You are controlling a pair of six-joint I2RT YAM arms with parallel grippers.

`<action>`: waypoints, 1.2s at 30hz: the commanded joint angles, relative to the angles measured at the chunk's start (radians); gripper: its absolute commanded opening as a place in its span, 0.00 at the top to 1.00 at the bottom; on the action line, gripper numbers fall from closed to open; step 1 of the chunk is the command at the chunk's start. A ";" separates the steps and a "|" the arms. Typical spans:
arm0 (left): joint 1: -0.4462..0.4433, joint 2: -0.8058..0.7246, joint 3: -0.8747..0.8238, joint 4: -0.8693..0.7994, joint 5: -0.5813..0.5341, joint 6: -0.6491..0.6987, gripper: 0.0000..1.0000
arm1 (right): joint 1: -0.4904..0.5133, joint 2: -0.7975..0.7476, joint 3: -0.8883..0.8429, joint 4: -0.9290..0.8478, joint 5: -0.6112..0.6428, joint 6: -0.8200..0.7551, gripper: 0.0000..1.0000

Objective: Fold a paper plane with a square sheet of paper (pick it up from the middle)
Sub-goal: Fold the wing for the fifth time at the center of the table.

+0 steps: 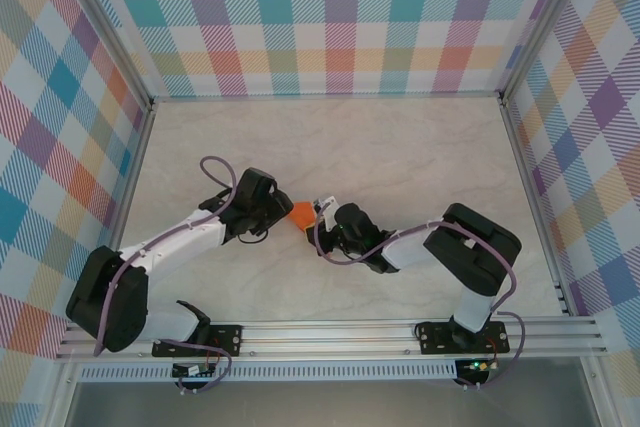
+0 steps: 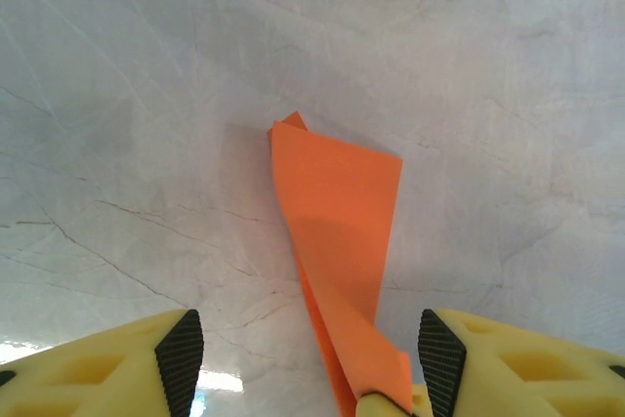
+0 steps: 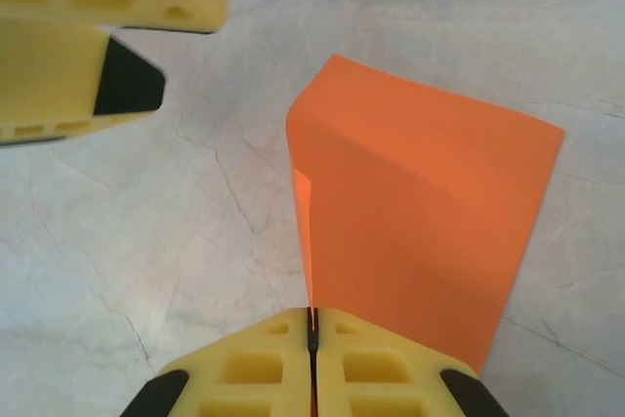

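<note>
Right gripper [image 3: 312, 331]: fingers pressed together on the near edge of the sheet of paper [image 3: 420, 231]. The sheet stands up from the pinch, with one side strip bent over along a soft fold. It sits mid-table between the two arms, and looks lifted rather than lying flat.

Left gripper [image 2: 311, 356]: fingers spread wide, pads either side of the paper, gripping nothing.

The step in hand looks like setting a crease. To do it well, match the edges first, then close the left fingers squarely on the fold line. The right grip should hold firm so the thin sheet neither twists nor slips. Press slowly.

Table [image 1: 400, 147]: pale, marbled, smooth, glossy. Beyond it, pastel plaid walls [image 1: 330, 17] set in metal framing.
</note>
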 commanded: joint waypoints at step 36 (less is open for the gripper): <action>0.042 0.053 -0.153 0.319 0.088 -0.207 0.92 | -0.089 -0.052 0.032 -0.033 -0.243 -0.344 0.59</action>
